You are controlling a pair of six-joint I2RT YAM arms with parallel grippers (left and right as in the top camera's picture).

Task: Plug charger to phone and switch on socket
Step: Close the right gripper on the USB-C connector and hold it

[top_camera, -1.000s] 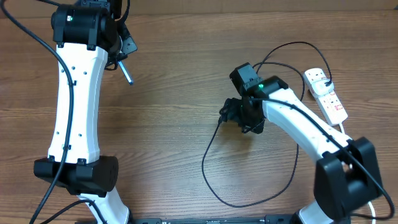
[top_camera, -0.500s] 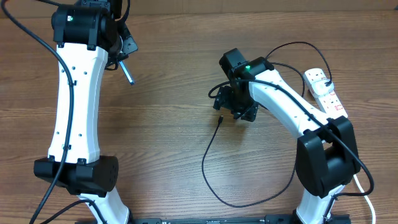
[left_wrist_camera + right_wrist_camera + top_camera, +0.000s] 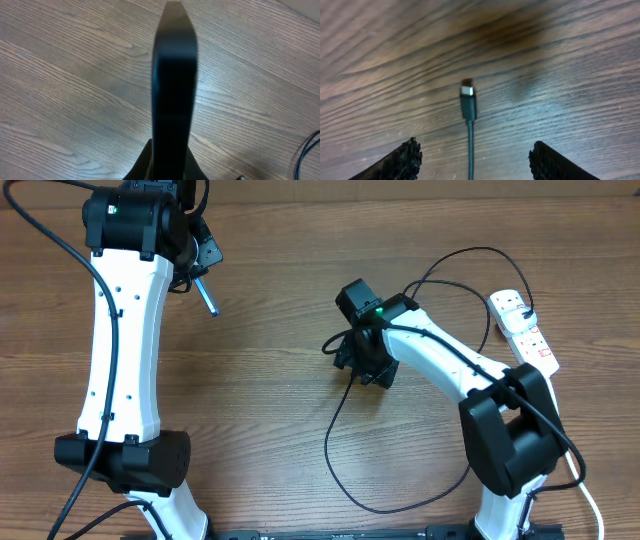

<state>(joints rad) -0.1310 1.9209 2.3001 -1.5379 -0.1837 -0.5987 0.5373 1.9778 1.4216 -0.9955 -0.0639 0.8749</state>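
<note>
The charger (image 3: 468, 107) tip lies on the table (image 3: 270, 410) well left of the socket (image 3: 527, 335), between the spread, empty jaws of the right gripper (image 3: 475, 150). Overhead, that gripper hides the tip. Farther left, the left gripper (image 3: 173, 20) is clenched on the phone.

The socket (image 3: 525, 330) lies at the table's (image 3: 280, 275) right edge, with the charger (image 3: 330, 445) plugged into its farther outlet. The charger loops left, then round through the near middle, and its connector tip (image 3: 466, 92) sits mid-table, just ahead of the right gripper (image 3: 357, 360) and between its spread fingers. Far left and behind, the phone (image 3: 207, 302) sits edge-on in the left gripper (image 3: 198, 283)
</note>
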